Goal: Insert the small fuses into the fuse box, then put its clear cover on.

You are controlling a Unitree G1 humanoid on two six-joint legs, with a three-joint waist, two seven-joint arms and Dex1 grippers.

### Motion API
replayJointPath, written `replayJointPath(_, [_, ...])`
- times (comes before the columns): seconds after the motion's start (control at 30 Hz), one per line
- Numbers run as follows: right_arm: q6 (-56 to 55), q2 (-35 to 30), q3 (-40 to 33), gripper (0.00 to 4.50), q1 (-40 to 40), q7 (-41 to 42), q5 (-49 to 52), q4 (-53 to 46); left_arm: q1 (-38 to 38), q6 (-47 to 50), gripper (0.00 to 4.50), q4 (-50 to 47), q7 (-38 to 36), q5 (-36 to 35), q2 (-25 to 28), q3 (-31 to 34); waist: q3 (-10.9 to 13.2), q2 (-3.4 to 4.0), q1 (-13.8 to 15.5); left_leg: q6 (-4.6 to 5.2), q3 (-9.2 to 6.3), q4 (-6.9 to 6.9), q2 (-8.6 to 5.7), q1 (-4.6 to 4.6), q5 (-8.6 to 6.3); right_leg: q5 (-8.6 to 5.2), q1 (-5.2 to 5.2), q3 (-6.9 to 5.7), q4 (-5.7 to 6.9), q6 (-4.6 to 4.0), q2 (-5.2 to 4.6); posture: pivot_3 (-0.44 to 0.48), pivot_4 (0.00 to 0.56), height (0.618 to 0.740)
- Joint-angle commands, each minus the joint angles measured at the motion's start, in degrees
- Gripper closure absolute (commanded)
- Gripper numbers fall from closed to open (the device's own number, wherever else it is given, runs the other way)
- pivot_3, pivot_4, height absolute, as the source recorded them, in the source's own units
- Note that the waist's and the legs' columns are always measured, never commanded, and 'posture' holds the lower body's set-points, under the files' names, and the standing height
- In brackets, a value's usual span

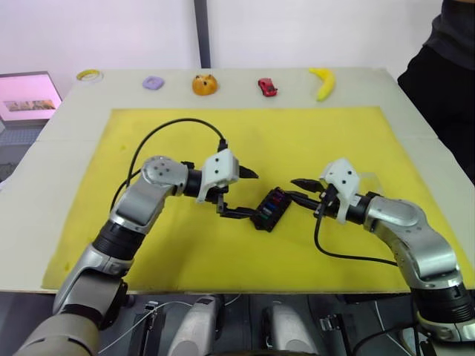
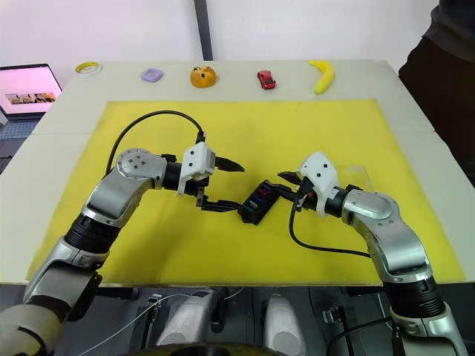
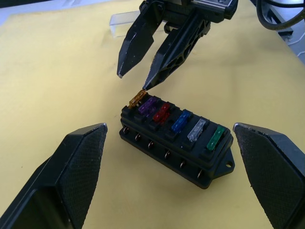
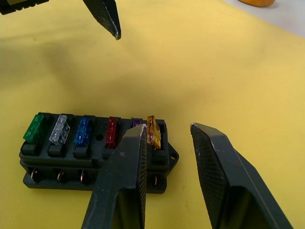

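Note:
The black fuse box (image 1: pixel 269 209) lies on the yellow mat (image 1: pixel 245 133) between my two grippers. Its slots hold green (image 4: pixel 34 128), grey (image 4: pixel 60 130), blue (image 4: pixel 83 131), red (image 4: pixel 111 132) and purple (image 3: pixel 149 105) small fuses. An orange-brown fuse (image 4: pixel 153 131) stands raised and tilted in the end slot. My right gripper (image 1: pixel 295 189) is open, with one fingertip (image 3: pixel 145 86) just above that fuse. My left gripper (image 1: pixel 245 194) is open wide, with one finger near the box's other end. The clear cover (image 3: pixel 116 21) lies on the mat behind my right gripper.
Along the table's far edge lie a banana (image 1: pixel 323 81), a red toy car (image 1: pixel 267 87), an orange object (image 1: pixel 204 84), a purple piece (image 1: pixel 153 82) and a tape roll (image 1: pixel 89 75). A laptop (image 1: pixel 26 100) sits at the far left. A person (image 1: pixel 445 67) stands at the far right.

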Motion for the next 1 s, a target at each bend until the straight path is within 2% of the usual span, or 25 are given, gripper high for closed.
replayJointPath(0.03, [-1.15, -0.28, -0.18, 2.95, -0.15, 0.22, -0.28, -0.35, -1.08, -0.26, 0.00, -1.78, 0.28, -0.28, 0.20, 0.94, 0.00, 0.00, 0.00, 0.00, 0.00, 0.00, 0.00, 0.00, 0.00, 0.00, 0.00, 0.00, 0.00, 0.00, 0.00, 0.000, 0.150, 0.735])
replayJointPath(1.0, [-2.10, 0.07, 2.34, 2.95, -1.83, 0.22, -2.17, 1.97, -0.96, 0.25, 0.00, -2.42, 0.44, -0.48, 0.25, 1.00, 0.00, 0.00, 0.01, 0.00, 0.00, 0.00, 0.00, 0.00, 0.00, 0.00, 0.00, 0.00, 0.00, 0.00, 0.00, 0.000, 0.150, 0.735])
